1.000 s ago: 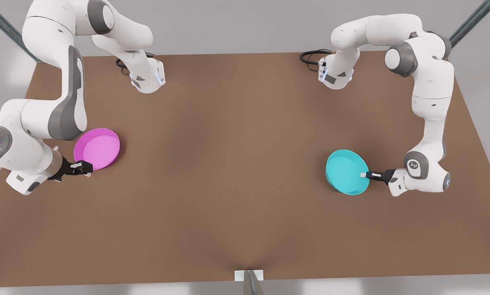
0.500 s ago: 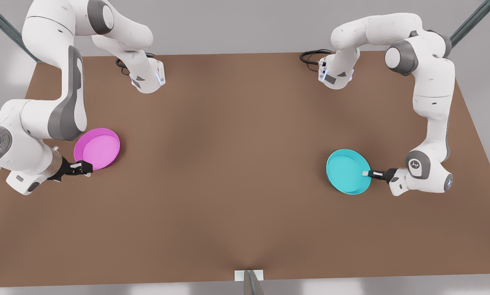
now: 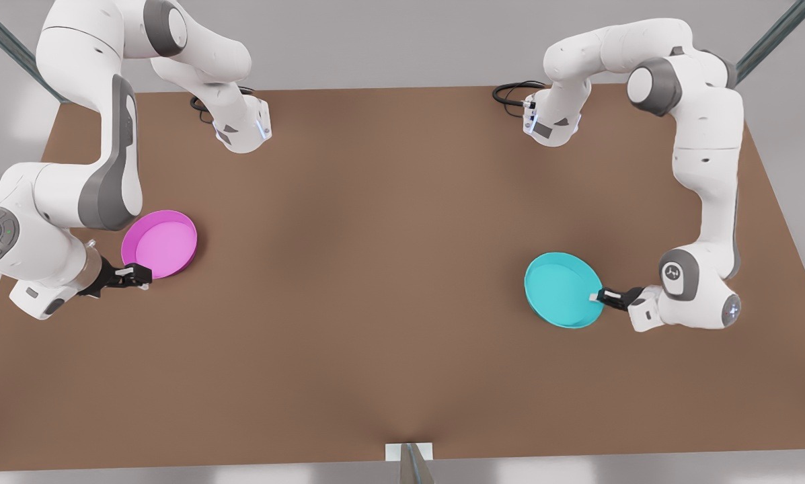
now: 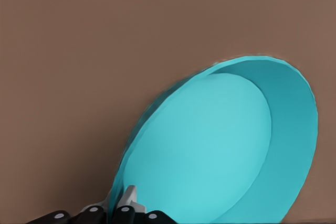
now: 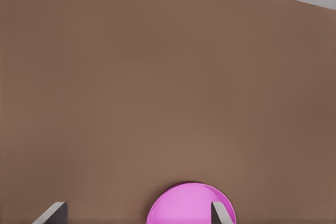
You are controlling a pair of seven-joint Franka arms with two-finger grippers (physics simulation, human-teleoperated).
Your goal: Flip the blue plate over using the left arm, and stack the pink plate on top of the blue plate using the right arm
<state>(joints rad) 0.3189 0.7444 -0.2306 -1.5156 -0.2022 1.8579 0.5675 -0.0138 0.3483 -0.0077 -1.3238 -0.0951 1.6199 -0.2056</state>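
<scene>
Blue plate (image 3: 561,289) is on the front view's right side of the table (image 3: 375,269), and your left gripper (image 3: 597,296) is clamped on its rim at the edge nearest that arm. In the left wrist view the plate (image 4: 220,145) looks tilted up off the table with its open side facing the camera, so I'd say you're partway into the flip. My advice: hold the pinch firm on that rim and roll the wrist smoothly so the plate turns over without slipping out, since a thin rim grip looks easy to lose. Set it down flat, base up, before letting go. Your right gripper (image 3: 133,275) waits just beside the near-left rim of the pink plate (image 3: 161,243), fingers (image 5: 218,212) spread and holding nothing. That plate sits flat on the far left, well apart from the blue one.
</scene>
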